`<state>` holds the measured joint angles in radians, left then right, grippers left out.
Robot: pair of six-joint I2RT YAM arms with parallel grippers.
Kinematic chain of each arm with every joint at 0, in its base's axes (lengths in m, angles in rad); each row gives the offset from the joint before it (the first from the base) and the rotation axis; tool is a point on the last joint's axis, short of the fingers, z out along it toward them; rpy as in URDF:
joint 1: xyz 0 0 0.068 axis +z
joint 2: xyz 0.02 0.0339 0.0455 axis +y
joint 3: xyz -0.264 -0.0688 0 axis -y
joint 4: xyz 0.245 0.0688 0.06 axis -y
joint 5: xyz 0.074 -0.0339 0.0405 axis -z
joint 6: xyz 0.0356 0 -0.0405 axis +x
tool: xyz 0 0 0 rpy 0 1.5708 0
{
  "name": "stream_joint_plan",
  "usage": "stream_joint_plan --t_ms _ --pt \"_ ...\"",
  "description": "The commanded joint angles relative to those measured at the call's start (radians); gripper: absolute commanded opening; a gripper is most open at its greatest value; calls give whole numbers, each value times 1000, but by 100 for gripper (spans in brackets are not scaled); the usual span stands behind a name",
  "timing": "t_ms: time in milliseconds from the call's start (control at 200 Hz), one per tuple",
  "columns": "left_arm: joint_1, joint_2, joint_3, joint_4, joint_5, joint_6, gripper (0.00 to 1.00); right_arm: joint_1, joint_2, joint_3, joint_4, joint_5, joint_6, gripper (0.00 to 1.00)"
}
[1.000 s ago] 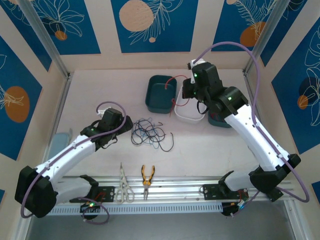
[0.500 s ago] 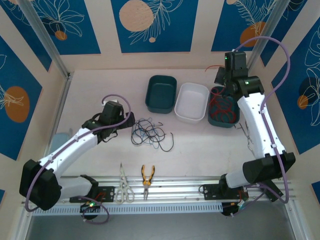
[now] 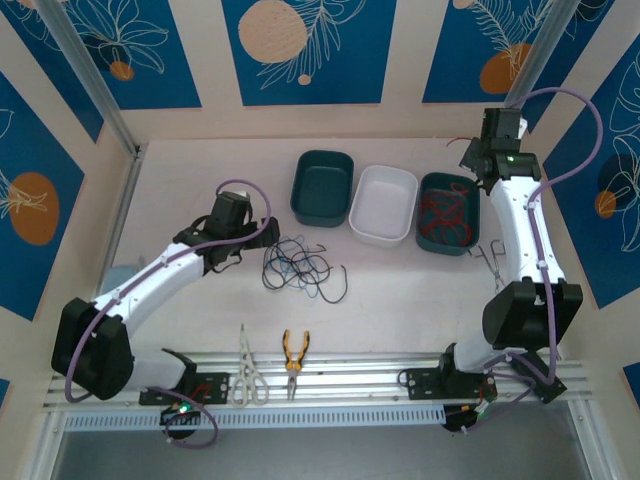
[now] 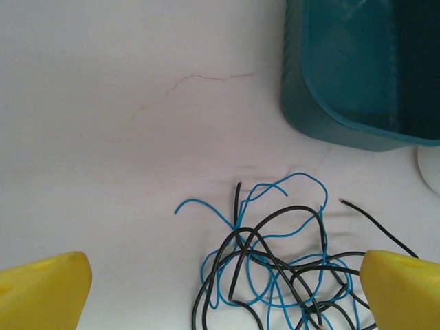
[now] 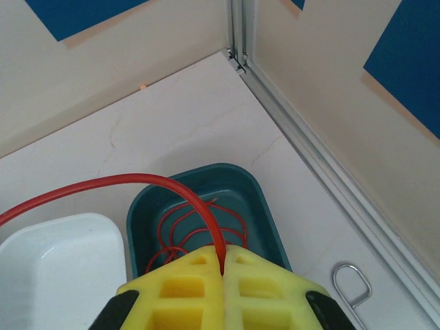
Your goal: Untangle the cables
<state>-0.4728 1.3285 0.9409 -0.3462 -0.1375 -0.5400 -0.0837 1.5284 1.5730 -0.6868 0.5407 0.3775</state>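
The left gripper (image 4: 223, 287) was released, its fingers spread wide. The tangle of blue and black cables (image 4: 275, 265) lay just to its right, flat on the bare table (image 4: 124, 103) and broader left to right, near the left teal bin (image 4: 357, 82). The left arm was judged the nearer, with ample room. At far right, the right gripper (image 5: 223, 265), clenched on a red cable (image 5: 103, 184), hung over the right teal bin (image 5: 247, 206).
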Motion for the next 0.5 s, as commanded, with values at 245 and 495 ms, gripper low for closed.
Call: stream_joint_plan --t_ms 245,495 --pt "13 19 18 45 58 15 100 -37 118 -104 26 -143 59 0" --pt "13 11 9 37 74 22 100 -48 267 -63 -104 -135 100 0"
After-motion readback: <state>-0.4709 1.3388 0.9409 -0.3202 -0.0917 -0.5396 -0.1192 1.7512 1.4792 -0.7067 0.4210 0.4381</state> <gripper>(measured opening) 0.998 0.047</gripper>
